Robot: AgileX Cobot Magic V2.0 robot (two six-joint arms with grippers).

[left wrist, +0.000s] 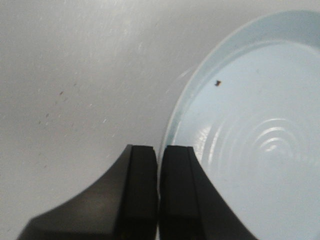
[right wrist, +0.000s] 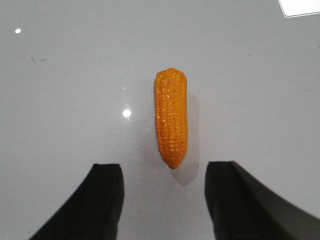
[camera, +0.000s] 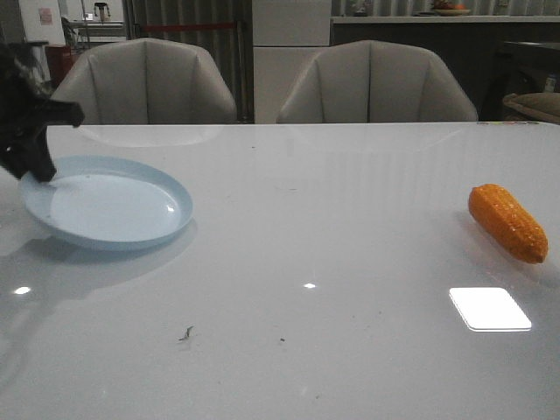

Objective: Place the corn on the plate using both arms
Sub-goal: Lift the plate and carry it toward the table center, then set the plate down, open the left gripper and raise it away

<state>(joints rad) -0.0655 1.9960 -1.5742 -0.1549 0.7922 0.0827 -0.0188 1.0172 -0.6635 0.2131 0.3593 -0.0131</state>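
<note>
At the far left of the front view, the left gripper comes down onto the far-left rim of the plate. The left wrist view shows its two fingers pressed together with the plate's thin edge running into the narrow seam between them, so the jaws are clamped on the rim. The plate looks slightly tipped in the front view, its left side raised where it is held, its right side low near the table. Inside it lies a tiny dark speck.

To the right of the plate is a broad stretch of bare white tabletop, marked only by a small dark scrap toward the front and a few light reflections, one a bright square patch.

The corn lies flat on the table near the right edge of the front view, well apart from the plate, its narrow tip pointing forward and right.

The right gripper is seen only in its wrist view: the fingers stand wide apart above the table, touching nothing, with the corn's tapered end lying just beyond the gap between them.
</note>
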